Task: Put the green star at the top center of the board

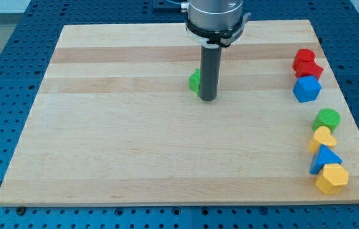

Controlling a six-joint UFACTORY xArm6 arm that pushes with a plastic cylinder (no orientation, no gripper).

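Observation:
The green star lies on the wooden board, a little above the middle and near the centre line. Most of it is hidden behind my rod; only its left part shows. My tip rests on the board right next to the star, at its right and lower side, touching or nearly touching it.
Along the board's right edge stand a red block, a blue block, a green cylinder, a yellow block, a blue triangle and a yellow hexagon. The board lies on a blue perforated table.

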